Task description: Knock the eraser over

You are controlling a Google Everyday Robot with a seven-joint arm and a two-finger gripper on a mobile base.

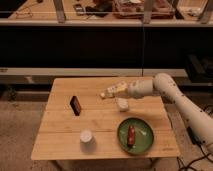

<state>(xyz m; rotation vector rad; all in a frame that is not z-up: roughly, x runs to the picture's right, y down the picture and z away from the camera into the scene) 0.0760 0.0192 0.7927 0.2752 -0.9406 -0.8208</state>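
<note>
- Closest in, towards the front edge of a light wooden table (60,135): a small white cup (86,136), upright, left of centre.
- Just to its right, apart from it: a round green plate (147,137) carrying one long reddish item (131,135), laid lengthwise towards the back; too indistinct to name.
- Further back, in the left half of the tabletop: the eraser (75,105), a thin dark block standing on end, not knocked over, with bare wood all round.
- At about the same depth, right of centre: a small whitish object (122,104), just behind the plate and not touching it; kind impossible to tell.
- Behind that object and slightly left: the gripper (106,94), well above the table, pointing left. Open or closed: cannot tell. Well apart from the eraser, to its right and further back.
- Trailing off to the right: the pale arm (170,90), bending down past the table's right edge towards the lower right corner.
- Beyond the table: a dark low wall with a pale strip along its foot.
- Farthest back, along the top: a long bench (45,19) with clutter on it.
</note>
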